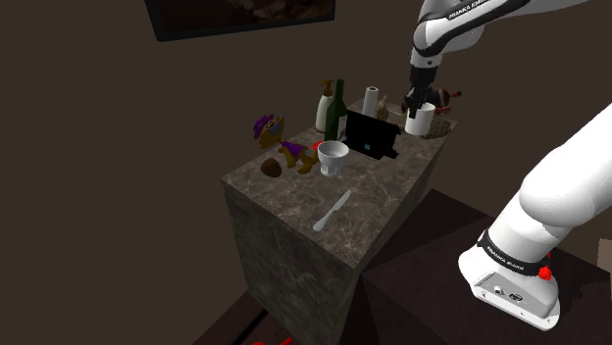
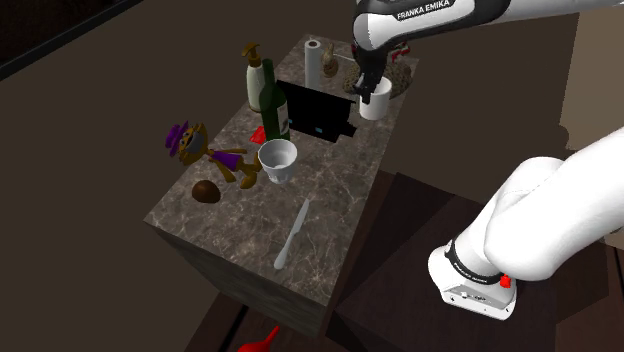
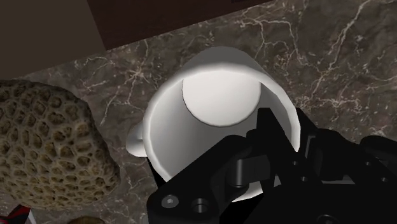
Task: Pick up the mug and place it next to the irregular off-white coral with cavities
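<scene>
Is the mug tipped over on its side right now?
No, the mug is upright, its open mouth facing up at the wrist camera, next to the coral.

The plain white round mug (image 3: 216, 95), its wall pinched between the fingers of the all-black gripper (image 3: 287, 130), looks smooth and matt, with no glaze shine. The gripper's casing reads as hard black plastic, dull, with a faint sheen on its edges. Just beside the mug, on the side away from the gripper, the lumpy tan coral (image 3: 51, 153) is rough and pitted all over. Beneath the gripper, the dark pale-veined stone countertop (image 3: 331, 51) looks like smooth marble. Farther from the gripper, the dark green bottle (image 1: 339, 108) looks like glossy glass.
</scene>
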